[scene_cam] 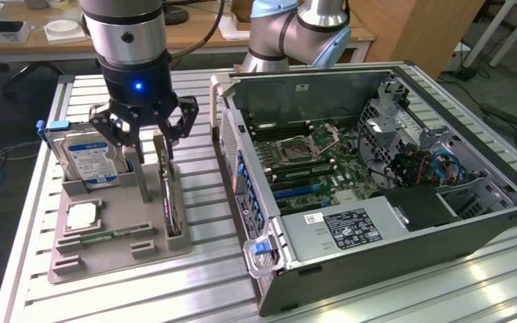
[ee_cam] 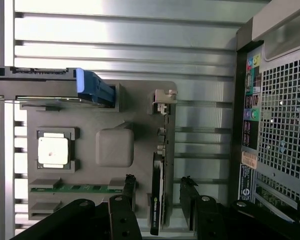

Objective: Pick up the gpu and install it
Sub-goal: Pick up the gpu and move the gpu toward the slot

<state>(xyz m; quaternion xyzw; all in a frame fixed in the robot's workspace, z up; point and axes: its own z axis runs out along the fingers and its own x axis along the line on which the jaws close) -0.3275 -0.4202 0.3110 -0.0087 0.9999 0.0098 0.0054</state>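
The gpu (scene_cam: 167,195) stands on its long edge in a slot of the grey parts tray (scene_cam: 115,259), its silver bracket toward the far end. My gripper (scene_cam: 151,161) hangs right over it, open, one finger on each side of the card and not touching it. In the wrist view the gpu (ee_cam: 157,192) runs edge-on between the two black fingertips (ee_cam: 129,182), and the gripper (ee_cam: 159,181) is centred on the card's near half. The open computer case (scene_cam: 375,168) lies on its side at the exterior view's right, its motherboard (scene_cam: 308,158) exposed.
On the tray stand a silver hard drive (scene_cam: 88,158) with a blue tab, a processor chip (scene_cam: 81,217) and a green memory stick (scene_cam: 106,235). The case's perforated rear wall (ee_cam: 285,135) sits close beside the tray. Behind the case rises the arm's base (scene_cam: 290,33).
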